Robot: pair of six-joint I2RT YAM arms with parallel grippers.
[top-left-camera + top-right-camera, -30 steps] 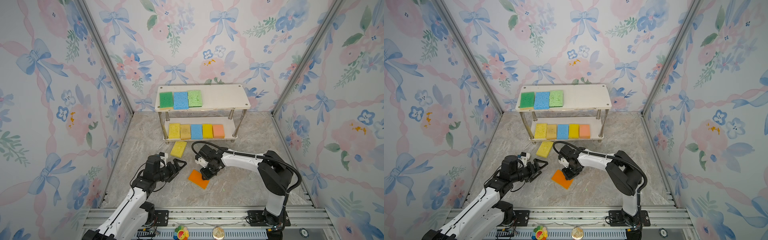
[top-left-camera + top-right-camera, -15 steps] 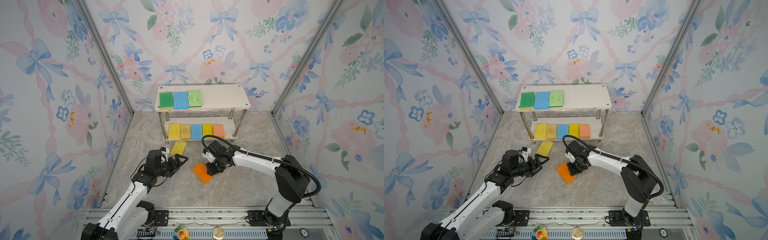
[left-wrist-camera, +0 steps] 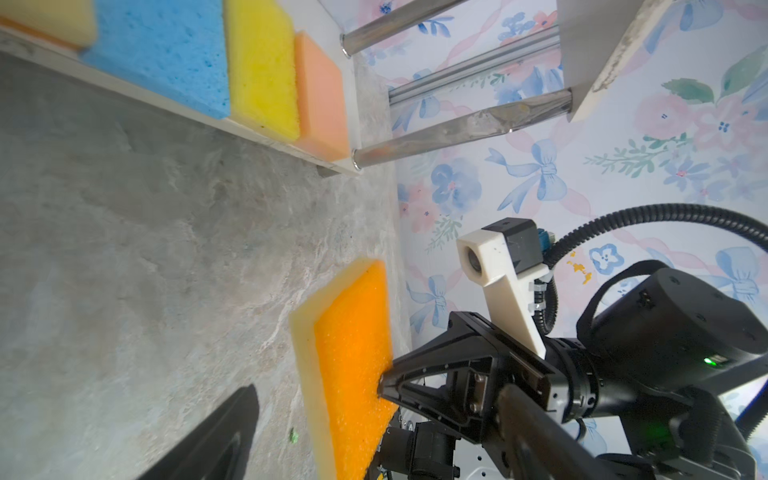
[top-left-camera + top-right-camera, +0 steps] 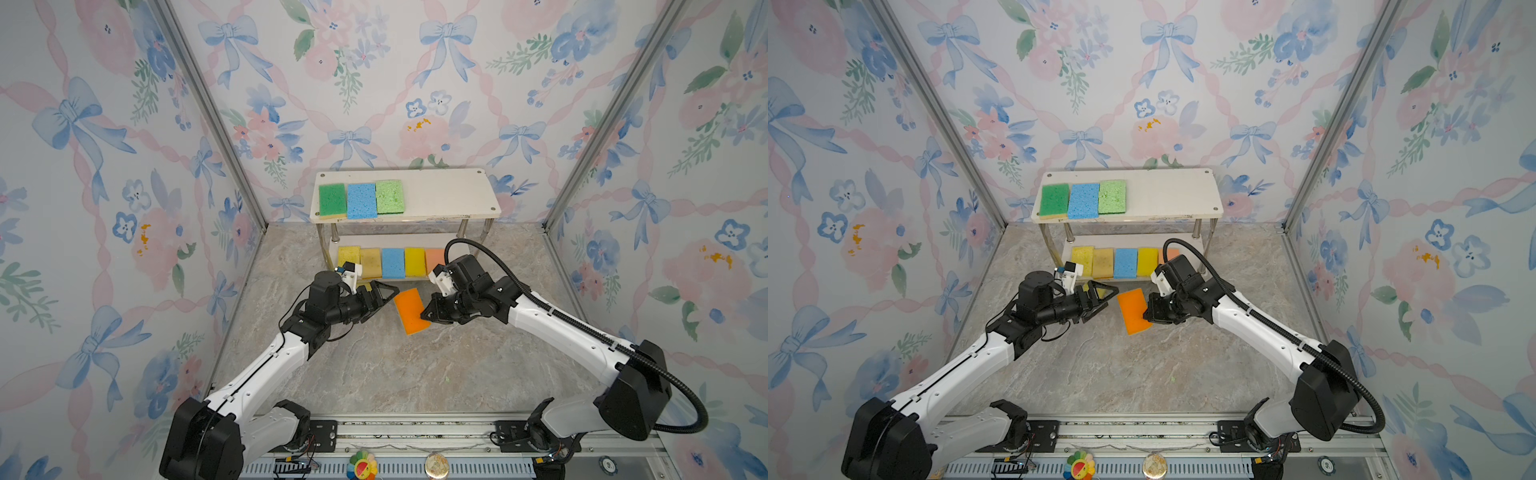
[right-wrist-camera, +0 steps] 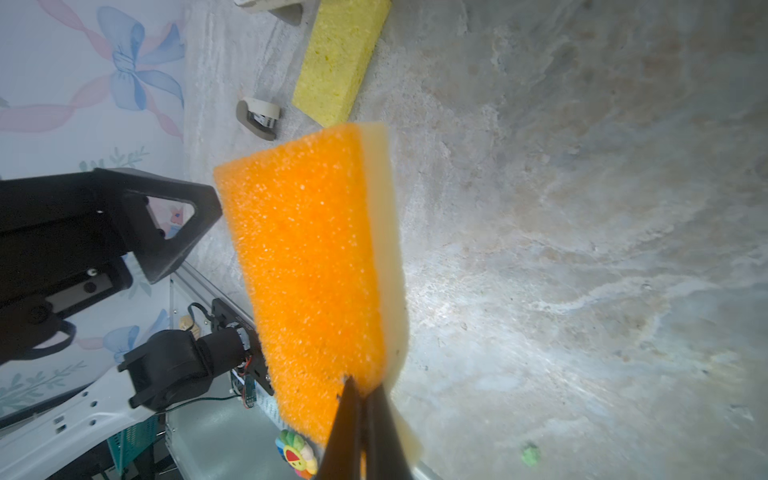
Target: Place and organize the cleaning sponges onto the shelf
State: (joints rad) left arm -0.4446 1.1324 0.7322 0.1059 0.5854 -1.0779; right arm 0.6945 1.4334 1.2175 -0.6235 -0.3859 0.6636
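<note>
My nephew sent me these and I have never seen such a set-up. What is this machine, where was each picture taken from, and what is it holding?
It is a robot: a left arm and a right arm on a marbled grey tabletop. Two pictures look down from a camera overhead; the other two come from a small camera on each wrist. Each arm ends in a two-fingered gripper. The right gripper is pinched shut on the edge of a flat orange foam sponge, held tilted above the tabletop. The left gripper is open and empty, close beside it. At the back stands a white two-tier shelf with metal posts: three sponges lie on top, five sponges below. One yellow sponge lies on the tabletop before it.
</note>
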